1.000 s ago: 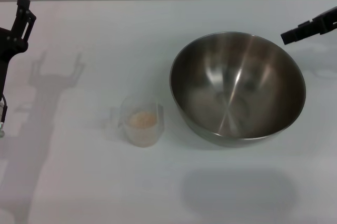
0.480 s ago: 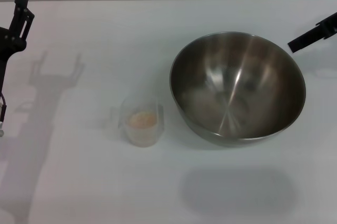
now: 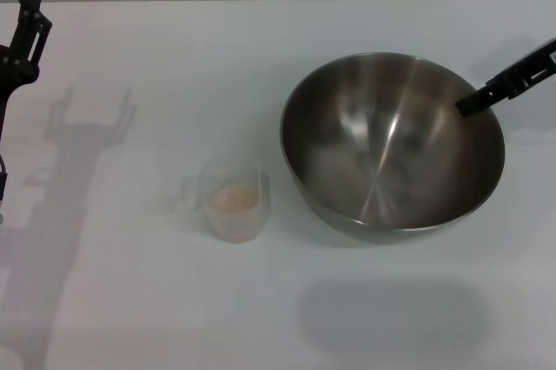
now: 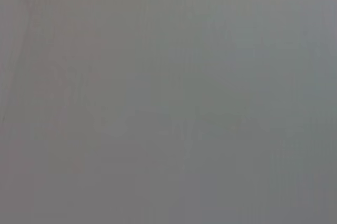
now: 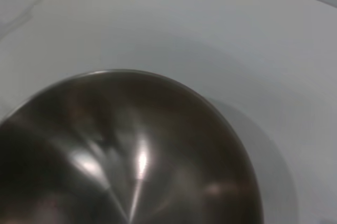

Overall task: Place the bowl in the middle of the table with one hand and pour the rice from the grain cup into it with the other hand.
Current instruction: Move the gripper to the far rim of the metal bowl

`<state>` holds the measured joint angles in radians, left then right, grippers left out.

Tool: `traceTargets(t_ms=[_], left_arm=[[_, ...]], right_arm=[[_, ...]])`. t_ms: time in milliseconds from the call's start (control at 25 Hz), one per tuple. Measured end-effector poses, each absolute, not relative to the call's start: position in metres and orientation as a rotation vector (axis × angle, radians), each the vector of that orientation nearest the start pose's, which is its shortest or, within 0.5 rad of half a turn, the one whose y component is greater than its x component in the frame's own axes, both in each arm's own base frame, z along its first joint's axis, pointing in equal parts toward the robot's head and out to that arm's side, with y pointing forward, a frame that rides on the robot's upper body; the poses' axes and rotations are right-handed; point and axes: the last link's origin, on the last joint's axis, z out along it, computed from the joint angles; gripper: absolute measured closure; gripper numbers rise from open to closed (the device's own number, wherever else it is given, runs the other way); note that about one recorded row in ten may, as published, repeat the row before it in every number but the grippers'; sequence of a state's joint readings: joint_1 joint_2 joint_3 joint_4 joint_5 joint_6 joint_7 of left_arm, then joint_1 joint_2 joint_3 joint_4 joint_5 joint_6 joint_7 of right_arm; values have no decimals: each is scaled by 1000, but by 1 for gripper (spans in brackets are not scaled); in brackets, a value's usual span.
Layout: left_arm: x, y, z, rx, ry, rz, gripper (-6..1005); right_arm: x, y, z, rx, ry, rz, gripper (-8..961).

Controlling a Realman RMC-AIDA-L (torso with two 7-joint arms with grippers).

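Note:
The bowl (image 3: 347, 127), large and stainless steel, stands empty on the white table (image 3: 261, 40), right of centre. It fills the lower part of the right wrist view (image 5: 131, 150). The grain cup (image 3: 233, 201), clear plastic with a small side handle, stands upright just left of the bowl, apart from it. It holds the rice (image 3: 233, 198), a pale beige heap. My right gripper (image 3: 508, 82) reaches in from the right edge, its dark tip over the bowl's right rim. My left gripper (image 3: 22, 31) is raised at the far left edge, well away from the cup.
The left wrist view shows only plain grey. Shadows fall on the table at the left and in front of the bowl.
My right gripper has come down and to the left, from beyond the bowl's far right side to over its right rim. The left arm has drifted slightly left. Bowl and cup have not moved.

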<state>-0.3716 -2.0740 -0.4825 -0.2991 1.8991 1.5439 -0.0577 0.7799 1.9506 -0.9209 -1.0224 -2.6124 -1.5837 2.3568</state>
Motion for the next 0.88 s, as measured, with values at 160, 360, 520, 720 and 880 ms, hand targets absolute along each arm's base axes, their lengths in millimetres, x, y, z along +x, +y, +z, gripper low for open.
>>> traceTargets(t_ms=[160,360,520,720,880], left_arm=[[-289,295,-3,-1427,-353,-985,189],[-289,296,-3,-1428,-350,-982,190],[-288,296,-2,-1427,-347,-981,191],[-289,296,-2,-1426,-346,-979,193],[-289,296,-1,-1424,-347,-978,194]], right_arm=[[229,402,69,-2473,1132,-283,281],[235,400,58,-2454,1125,-264,281],[236,399,50,-2452,1118,-260,282],[237,398,44,-2452,1116,-258,282],[237,398,42,-2459,1105,-276,385]])
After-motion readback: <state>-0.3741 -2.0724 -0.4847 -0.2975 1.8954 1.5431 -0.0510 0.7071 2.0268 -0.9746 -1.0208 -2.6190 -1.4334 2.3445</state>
